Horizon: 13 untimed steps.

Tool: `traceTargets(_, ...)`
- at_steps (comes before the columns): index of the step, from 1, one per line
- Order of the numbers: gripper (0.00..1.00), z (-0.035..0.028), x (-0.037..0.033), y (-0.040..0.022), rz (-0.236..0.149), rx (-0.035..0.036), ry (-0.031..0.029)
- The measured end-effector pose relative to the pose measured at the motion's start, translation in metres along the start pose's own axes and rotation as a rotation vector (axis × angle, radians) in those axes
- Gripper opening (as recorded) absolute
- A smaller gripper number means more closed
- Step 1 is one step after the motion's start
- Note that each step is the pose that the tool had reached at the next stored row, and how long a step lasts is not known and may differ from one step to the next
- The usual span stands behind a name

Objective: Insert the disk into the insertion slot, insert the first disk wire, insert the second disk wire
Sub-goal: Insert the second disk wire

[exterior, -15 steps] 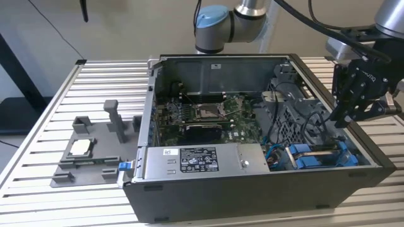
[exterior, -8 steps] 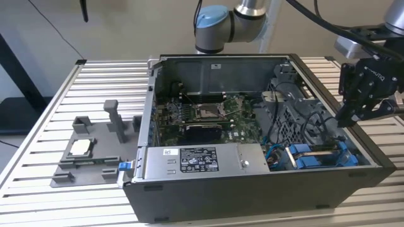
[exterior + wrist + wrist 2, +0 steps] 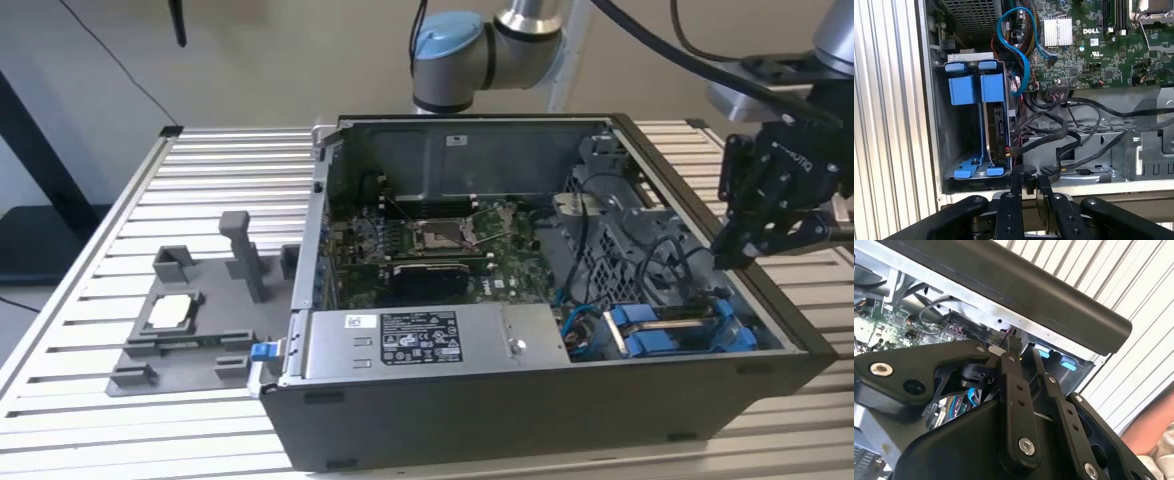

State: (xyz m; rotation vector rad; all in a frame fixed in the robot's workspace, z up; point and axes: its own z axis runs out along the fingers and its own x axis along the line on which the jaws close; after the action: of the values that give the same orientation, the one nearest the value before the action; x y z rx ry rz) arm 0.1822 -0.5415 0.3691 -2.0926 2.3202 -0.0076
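Disk seating appears complete: the disk stands on edge inside the insertion slot. It sits at the corner of the case toward the exterior view's right, near the power supply box. The step in hand is judged to be wire insertion. The gripper hovers over the case rim, close to one end of the slot. Its fingers are drawn together; whether a wire end is pinched between them cannot be determined.

For a clean insertion, the connector should be squared to the port on the disk's exposed edge and pushed straight in, never at an angle. The black wires lie just beside the slot and could snag. The approach should pass clear of them and of the blue cable.

Appearance: in the first wrist view the disk shows as a thin dark edge with a small connector region. It is held in a bright blue carrier whose tabs sit at both ends of the slot.
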Motion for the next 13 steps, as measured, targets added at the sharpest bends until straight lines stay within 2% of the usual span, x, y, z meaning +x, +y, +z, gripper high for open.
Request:
traceTargets(5,0.27,0.0005,-0.0015,0.0002,0.024,-0.0007,0.0002)
traceTargets(6,0.25,0.0005,-0.0015,0.0001,0.027,-0.0007,0.0001)
traceTargets(7,0.18,0.0004,-0.0015,0.0002,0.031,-0.0007,-0.0001)
traceTargets(13,0.16,0.0005,-0.0019,0.0002,0.038,-0.0007,-0.0009)
